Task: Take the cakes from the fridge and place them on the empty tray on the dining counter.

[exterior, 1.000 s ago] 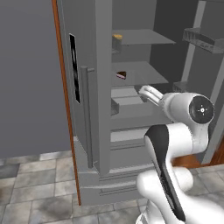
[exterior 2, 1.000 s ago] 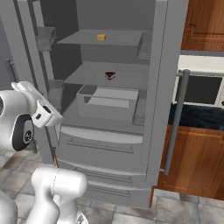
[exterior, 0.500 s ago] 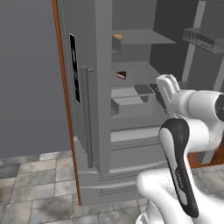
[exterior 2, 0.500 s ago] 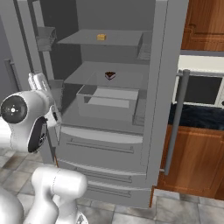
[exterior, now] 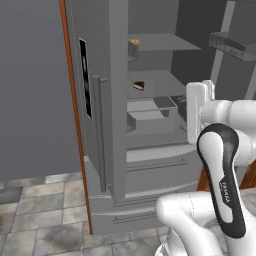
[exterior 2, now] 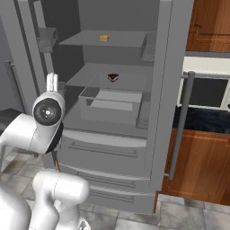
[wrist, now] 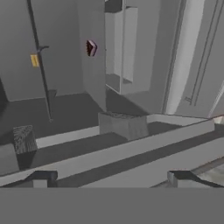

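The fridge (exterior 2: 117, 103) stands open. Over the last second the arm has swung up and turned toward its interior, so the reach for the cakes is starting. The brown wedge (exterior 2: 113, 77) sits on the middle shelf, the orange block (exterior 2: 104, 38) on the shelf above it. The gripper (wrist: 109, 177) is spread wide, empty, short of the shelves.

— What sits on the upper shelf (exterior 2: 105, 41) of the fridge?
— A small orange-tan block (exterior 2: 104, 38).
— And the shelf below (exterior 2: 96, 76)?
— A dark brown wedge slice (exterior 2: 113, 77), near the middle.
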